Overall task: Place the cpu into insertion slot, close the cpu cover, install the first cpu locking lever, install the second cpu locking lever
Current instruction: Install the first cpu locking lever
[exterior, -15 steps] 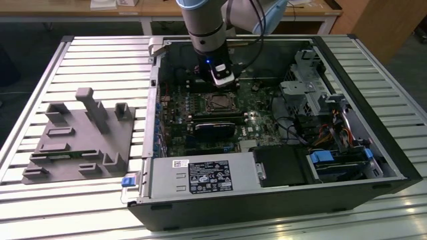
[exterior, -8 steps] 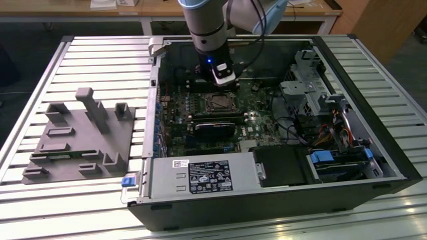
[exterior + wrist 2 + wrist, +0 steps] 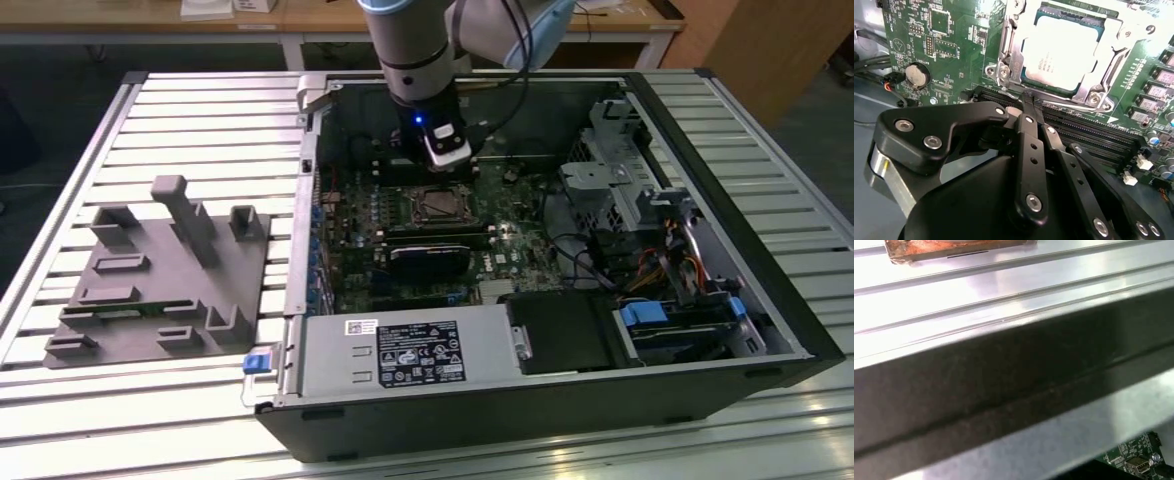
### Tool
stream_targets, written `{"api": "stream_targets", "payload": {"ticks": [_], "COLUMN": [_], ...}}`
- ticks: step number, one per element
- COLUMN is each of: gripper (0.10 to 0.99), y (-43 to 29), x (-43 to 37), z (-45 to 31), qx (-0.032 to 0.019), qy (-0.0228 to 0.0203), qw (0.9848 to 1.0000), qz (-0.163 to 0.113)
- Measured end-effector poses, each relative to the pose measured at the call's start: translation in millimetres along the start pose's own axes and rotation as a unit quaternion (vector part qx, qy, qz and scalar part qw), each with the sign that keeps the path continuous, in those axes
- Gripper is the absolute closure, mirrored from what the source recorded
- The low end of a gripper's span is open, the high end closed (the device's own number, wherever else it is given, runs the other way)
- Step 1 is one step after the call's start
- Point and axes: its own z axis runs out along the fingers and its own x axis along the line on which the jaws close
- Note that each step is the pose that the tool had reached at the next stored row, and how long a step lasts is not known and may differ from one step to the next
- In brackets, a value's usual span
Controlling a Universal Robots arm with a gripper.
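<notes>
The cpu [image 3: 1064,52], a square chip with a silver-grey top, lies in the insertion slot [image 3: 438,206] on the green board. The cpu cover [image 3: 1010,50], a silvery frame, lies flat around the chip's edges. My gripper [image 3: 1027,99] has its black fingers pressed together, and the tips are at the socket edge that faces the long black memory slots [image 3: 1089,135]. A thin silvery rod [image 3: 1074,108] runs along that edge beside the tips. In the exterior view the gripper [image 3: 450,165] hangs just behind the socket, inside the open computer case.
The open case [image 3: 534,400] lies on a slatted aluminium table [image 3: 200,110]. A grey fixture block [image 3: 160,280] stands on the exterior view's left. Inside are a drive cage and cables [image 3: 627,200], a power supply [image 3: 400,350] and a coin cell [image 3: 917,75]. The case wall [image 3: 1004,380] shows in the first wrist view.
</notes>
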Motion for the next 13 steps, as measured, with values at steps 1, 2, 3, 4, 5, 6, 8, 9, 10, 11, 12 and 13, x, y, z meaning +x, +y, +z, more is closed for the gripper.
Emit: {"api": "stream_targets", "payload": {"ticks": [1,2,3,4,5,6,8,9,10,11,12,13], "gripper": [0.980,0.980,0.980,0.980,0.980,0.980,0.980,0.980,0.980,0.980,0.980,0.980], "y": [0.0,0.0,0.0,0.0,0.2,0.5,1.0,1.4,1.8,2.3,2.9,3.5], "x": [0.1,0.1,0.1,0.2,0.3,0.4,0.6,0.7,0.8,1.0,1.2,1.3], "z": [0.1,0.4,0.5,0.5,0.5,0.6,0.7,0.7,0.8,0.9,0.9,1.0], "qx": [0.0021,0.0037,0.0044,0.0045,0.0046,0.0046,0.0045,0.0044,0.0044,0.0044,0.0044,0.0044], "qy": [-0.0007,-0.0013,-0.0014,-0.0014,-0.0014,-0.0014,-0.0014,-0.0014,-0.0014,-0.0014,-0.0014,-0.0014], "qw": [1.0000,1.0000,1.0000,1.0000,1.0000,1.0000,1.0000,1.0000,1.0000,1.0000,1.0000,1.0000], "qz": [-0.001,-0.001,-0.001,-0.001,-0.001,-0.001,-0.001,-0.001,-0.001,-0.001,-0.001,-0.001]}}
